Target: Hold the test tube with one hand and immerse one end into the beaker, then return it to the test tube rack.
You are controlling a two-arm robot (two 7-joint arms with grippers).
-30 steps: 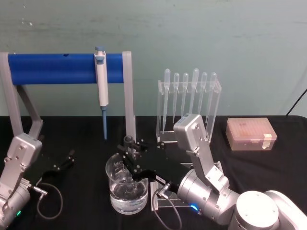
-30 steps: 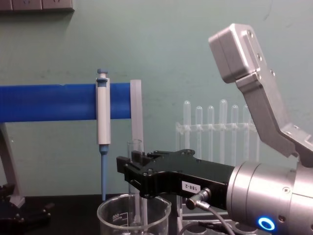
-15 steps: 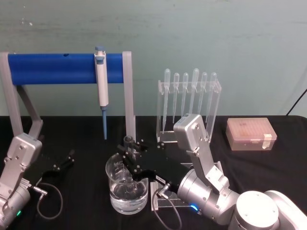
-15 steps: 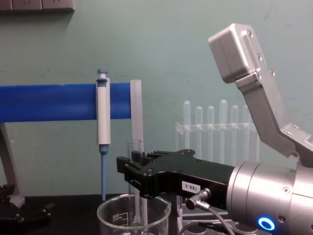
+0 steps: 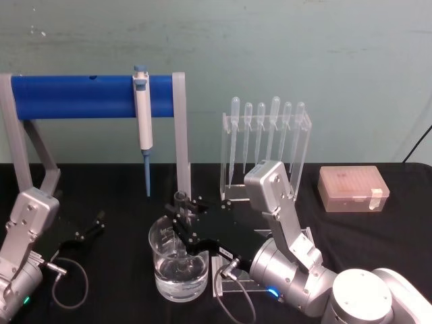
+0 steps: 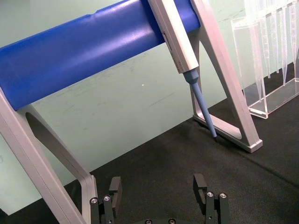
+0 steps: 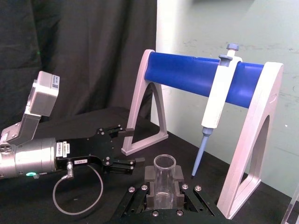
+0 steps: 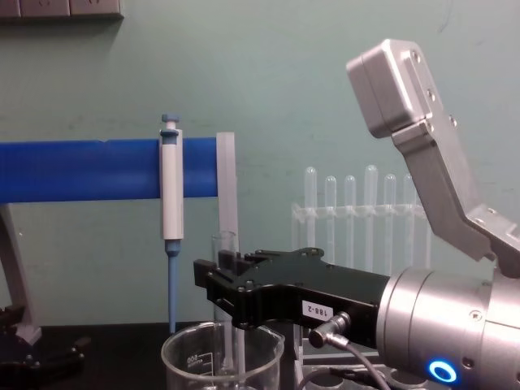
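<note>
Head view: the black flat-jawed right gripper (image 5: 181, 223) is closed tight on the clear glass test tube (image 5: 180, 200). The tube stands upright, its lower end down inside the wide clear glass beaker (image 5: 160, 268). The left gripper (image 5: 90, 227) lies left of the beaker.

Chest view: the right gripper's white label (image 8: 313, 309) reads "188-2".

Left wrist view: the left gripper's fingers (image 6: 201, 185) are spread wide, holding nothing.
</note>
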